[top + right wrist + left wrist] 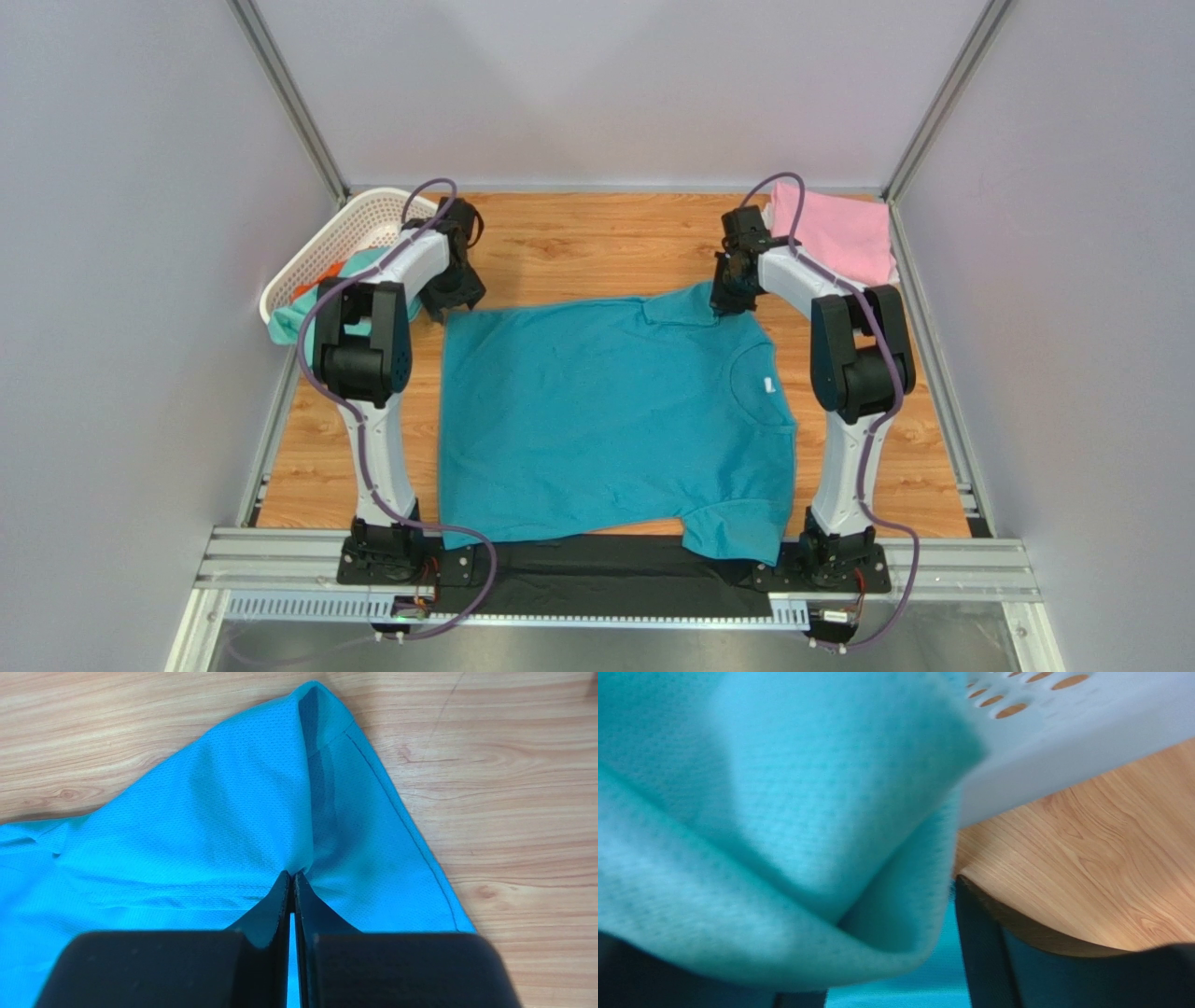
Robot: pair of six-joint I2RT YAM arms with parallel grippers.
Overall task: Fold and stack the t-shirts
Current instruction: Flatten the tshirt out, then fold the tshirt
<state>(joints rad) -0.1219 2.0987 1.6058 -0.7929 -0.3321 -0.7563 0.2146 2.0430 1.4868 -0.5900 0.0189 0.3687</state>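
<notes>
Right gripper (291,877): jaws closed, pinching teal t-shirt (196,826) sleeve; left gripper (460,294) at hem corner, grip unclear. Step, likely: spreading flat. Next: first fold, needs both corners secured

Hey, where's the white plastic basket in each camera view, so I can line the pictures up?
Top external: white lattice basket at the far left corner of the wooden tabletop.
Left wrist: its wall fills the upper right.
Right wrist: not in it; only the teal t-shirt on wood.
Shared landmark: the wooden tabletop, in all three.
</notes>
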